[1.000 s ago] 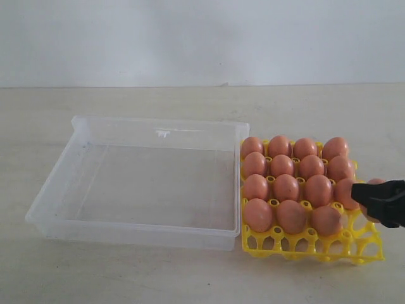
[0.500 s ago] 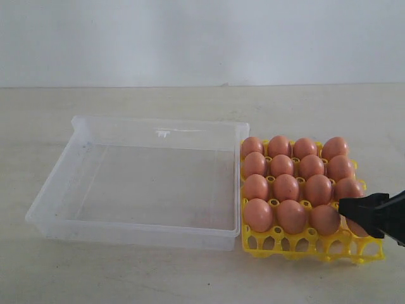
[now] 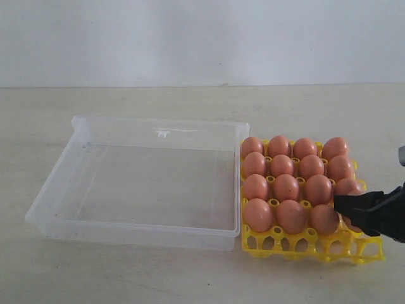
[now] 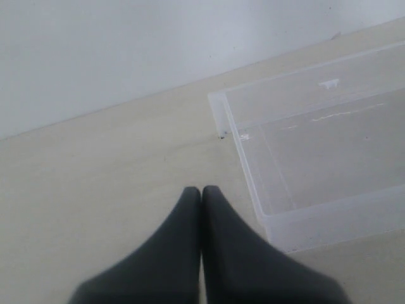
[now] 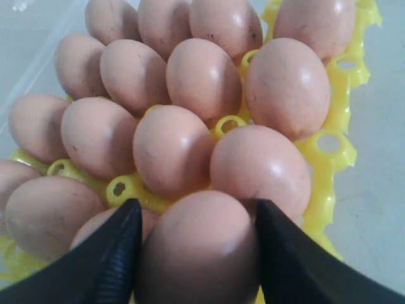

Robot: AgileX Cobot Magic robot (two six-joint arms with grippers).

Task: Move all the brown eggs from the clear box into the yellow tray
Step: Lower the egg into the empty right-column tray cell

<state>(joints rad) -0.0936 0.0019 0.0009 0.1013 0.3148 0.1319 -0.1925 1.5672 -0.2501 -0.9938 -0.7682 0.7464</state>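
Observation:
The yellow tray [image 3: 297, 250] stands against the right side of the clear box [image 3: 145, 120] and carries several brown eggs [image 3: 286, 187]. My right gripper [image 3: 354, 209] reaches in from the right, low over the tray's near right corner. It is shut on a brown egg [image 5: 199, 253], with one black finger [image 5: 114, 253] against each side of the shell. In the exterior view the gripper hides most of that egg. The clear box holds no eggs. My left gripper [image 4: 202, 190] is shut with nothing in it, over bare table beside a corner of the clear box [image 4: 253, 183].
A pale wooden tabletop [image 3: 190, 278] runs to a white wall [image 3: 202, 38] behind. The eggs in the tray [image 5: 171, 149] crowd close around the held one.
My right gripper has sunk with its egg and shifted a little left, down onto the tray's near right corner. The left gripper, the box and the tray are unmoved.

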